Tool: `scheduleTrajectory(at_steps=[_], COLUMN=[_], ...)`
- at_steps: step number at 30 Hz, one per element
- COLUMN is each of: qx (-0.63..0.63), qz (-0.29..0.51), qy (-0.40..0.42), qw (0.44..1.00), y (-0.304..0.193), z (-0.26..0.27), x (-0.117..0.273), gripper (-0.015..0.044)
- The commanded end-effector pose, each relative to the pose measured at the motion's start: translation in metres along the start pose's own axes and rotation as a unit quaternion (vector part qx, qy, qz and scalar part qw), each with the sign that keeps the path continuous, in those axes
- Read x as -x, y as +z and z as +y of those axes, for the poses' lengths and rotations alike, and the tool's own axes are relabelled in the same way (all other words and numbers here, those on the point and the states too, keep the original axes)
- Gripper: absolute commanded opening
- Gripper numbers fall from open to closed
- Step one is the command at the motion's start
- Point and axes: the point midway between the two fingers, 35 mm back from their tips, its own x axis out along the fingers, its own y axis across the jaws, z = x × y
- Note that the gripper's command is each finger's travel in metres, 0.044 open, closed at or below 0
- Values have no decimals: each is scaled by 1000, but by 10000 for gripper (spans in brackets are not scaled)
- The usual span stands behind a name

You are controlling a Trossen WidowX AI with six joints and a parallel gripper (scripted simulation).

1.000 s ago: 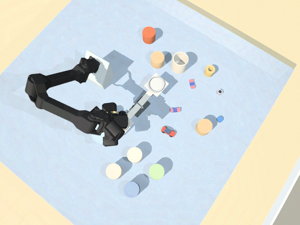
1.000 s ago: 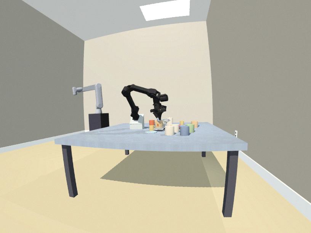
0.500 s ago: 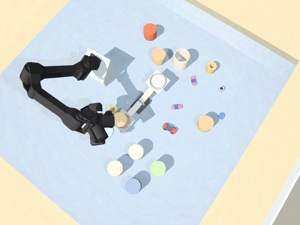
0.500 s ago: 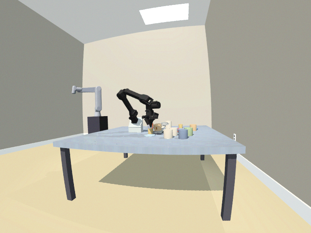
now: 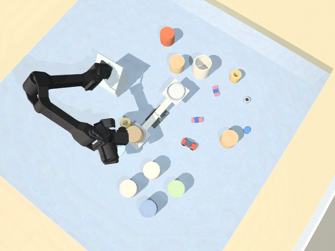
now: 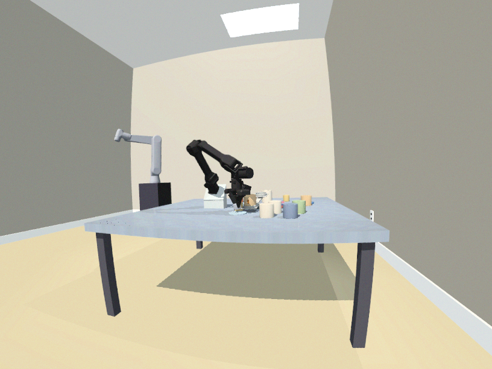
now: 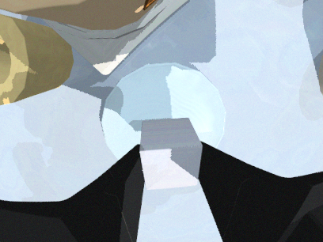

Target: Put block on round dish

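My gripper (image 6: pixel 237 205) (image 7: pixel 168 148) is shut on a pale grey block (image 7: pixel 168 134). It holds the block low over the light-blue round dish (image 5: pixel 122 150) (image 6: pixel 237 213) (image 7: pixel 146 85); I cannot tell whether the block touches it. In the top view the arm hides the block and most of the dish. The balance (image 5: pixel 163 107) has a tan-orange cup (image 5: pixel 135 134) (image 6: pixel 250 199) (image 7: pixel 91 16) on its near end, close beside the gripper. Its far end (image 5: pixel 175 91) holds no cup. No cup is above the dish.
A yellow hollow cylinder (image 5: pixel 125 123) (image 7: pixel 49 63) stands by the balance's near end. Cream cups (image 5: pixel 151 170) (image 5: pixel 128 188), a green cup (image 5: pixel 176 188) and a blue cup (image 5: pixel 148 208) stand nearby. Tan-orange cups (image 5: pixel 177 64) (image 5: pixel 228 139) and toy cars (image 5: pixel 189 144) (image 5: pixel 196 119) are farther off.
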Motion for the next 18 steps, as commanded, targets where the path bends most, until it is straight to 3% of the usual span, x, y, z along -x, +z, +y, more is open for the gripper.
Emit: scheduleTrajectory(at_steps=[1, 13, 18], qx=[3, 3, 0], qz=[-4, -3, 0], qy=[-1, -1, -2], qw=[1000, 1000, 1000], y=[1, 1, 0], z=[0, 0, -1], x=[-3, -20, -17], gripper=[0, 0, 131])
